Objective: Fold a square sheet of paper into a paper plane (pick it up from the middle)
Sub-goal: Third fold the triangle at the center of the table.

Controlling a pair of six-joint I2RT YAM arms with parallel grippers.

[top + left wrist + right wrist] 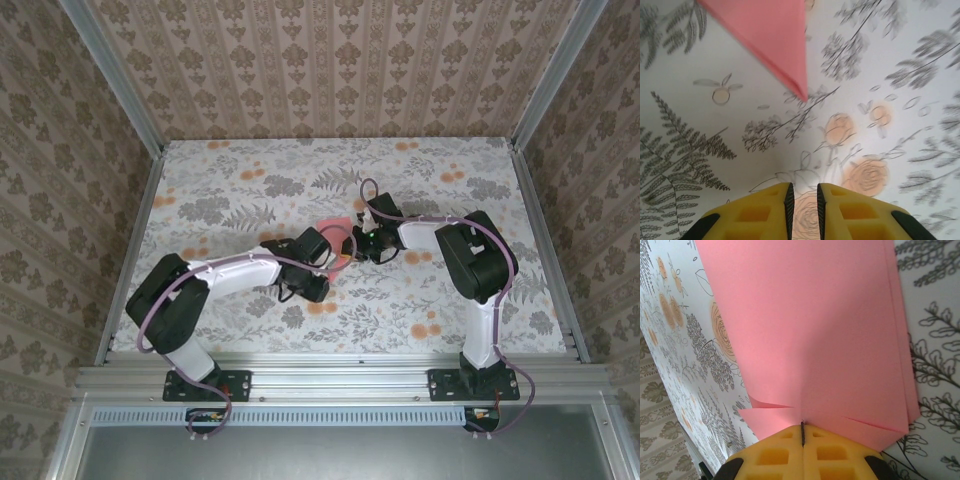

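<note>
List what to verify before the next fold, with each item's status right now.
1. Right gripper shut on the paper: ok.
2. Left gripper empty, jaws slightly apart: ok.
3. Paper's pointed tip lies ahead of the left gripper, not touching it: ok.
4. Paper's layer edges flush: not ok, staggered in the right wrist view.
5. Paper lying flat on the table: cannot tell.
</note>
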